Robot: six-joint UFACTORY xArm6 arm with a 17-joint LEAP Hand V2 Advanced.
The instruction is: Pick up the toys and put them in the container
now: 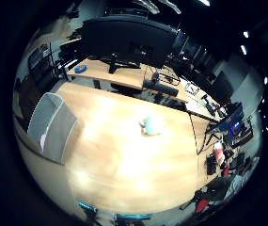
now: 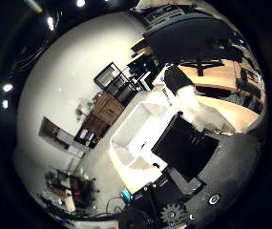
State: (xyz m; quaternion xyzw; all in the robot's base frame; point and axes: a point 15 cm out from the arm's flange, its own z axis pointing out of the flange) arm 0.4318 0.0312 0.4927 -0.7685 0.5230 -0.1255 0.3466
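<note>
Little-finger-side view gives you the wooden table [image 1: 124, 160] from well above. One toy [image 1: 152, 125] lies on it, a small pale, rounded lump, whitish with a faint blue-green tint, out in the open toward the table's far edge. Your container [image 1: 53, 125], a white bin with sloping walls, sits at the table's end, well apart from the toy. Your hand [image 2: 188, 143] holds nothing; whether its fingers are curled or straight, you cannot tell.
</note>
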